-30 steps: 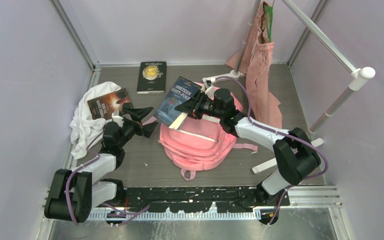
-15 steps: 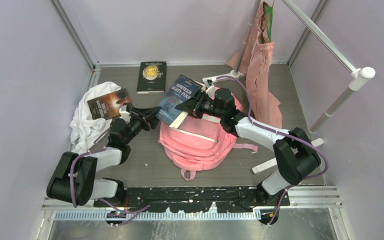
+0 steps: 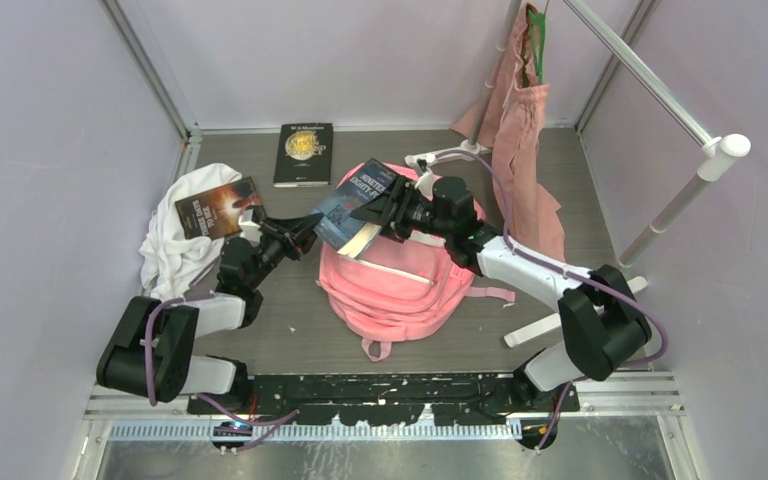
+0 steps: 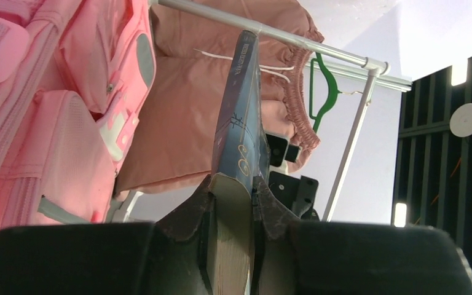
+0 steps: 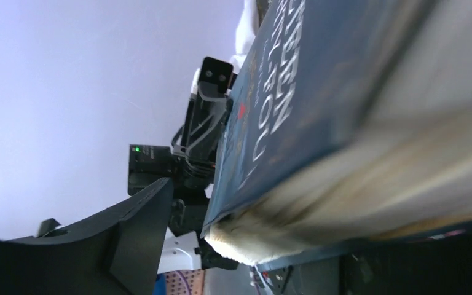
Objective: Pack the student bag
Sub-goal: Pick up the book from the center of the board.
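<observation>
The pink student bag (image 3: 400,285) lies flat in the middle of the table, and its pockets fill the left of the left wrist view (image 4: 55,123). A blue paperback (image 3: 355,205) hangs tilted above the bag's far left corner. My left gripper (image 3: 305,232) is shut on the book's near left corner; the left wrist view shows the page edge (image 4: 230,246) pinched between both pads (image 4: 187,215). My right gripper (image 3: 380,215) is open around the book's right side. In the right wrist view one finger (image 5: 129,239) stands clear of the blue cover (image 5: 295,104).
A black book (image 3: 304,153) lies at the back. A brown book (image 3: 218,207) rests on a white cloth (image 3: 175,250) at the left. Dusty-pink trousers hang on a green hanger from the white rack (image 3: 660,100), whose foot (image 3: 535,328) lies right of the bag.
My left gripper reached right to the blue book and shut on its corner. My right gripper opened off the book, which tipped slightly toward the back right.
</observation>
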### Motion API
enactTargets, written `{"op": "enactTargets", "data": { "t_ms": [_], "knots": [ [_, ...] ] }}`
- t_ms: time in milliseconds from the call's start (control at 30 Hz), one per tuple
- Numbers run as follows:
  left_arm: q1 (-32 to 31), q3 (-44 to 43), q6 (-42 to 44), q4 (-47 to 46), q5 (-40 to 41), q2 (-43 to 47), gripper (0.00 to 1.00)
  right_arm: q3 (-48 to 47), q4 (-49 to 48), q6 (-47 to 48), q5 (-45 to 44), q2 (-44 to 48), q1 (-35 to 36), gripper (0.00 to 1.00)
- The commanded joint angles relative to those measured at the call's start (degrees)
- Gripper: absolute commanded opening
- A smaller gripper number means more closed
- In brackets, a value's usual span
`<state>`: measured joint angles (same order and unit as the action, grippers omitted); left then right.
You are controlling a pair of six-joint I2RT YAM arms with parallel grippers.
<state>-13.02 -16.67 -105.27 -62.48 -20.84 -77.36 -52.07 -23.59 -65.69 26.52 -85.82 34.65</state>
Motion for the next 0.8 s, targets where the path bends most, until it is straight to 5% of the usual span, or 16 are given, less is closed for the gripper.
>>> {"op": "enactTargets", "data": {
  "t_ms": [0,367,767],
  "knots": [
    [-0.26,-1.87,4.99,1.66,-1.61,4.01,0.00,-3.07,10.84,10.73,-0.50,6.10,0.35,0.74],
    [-0.26,-13.43,33.17,54.16,-0.55,23.33,0.00,-5.07,38.16,27.87,-13.85,12.43,0.48,0.74],
    [-0.26,-17.54,42.06,60.29,-5.89,26.25,0.00,-10.22,41.69,30.80,-16.73,12.66,0.48,0.72]
  ]
}}
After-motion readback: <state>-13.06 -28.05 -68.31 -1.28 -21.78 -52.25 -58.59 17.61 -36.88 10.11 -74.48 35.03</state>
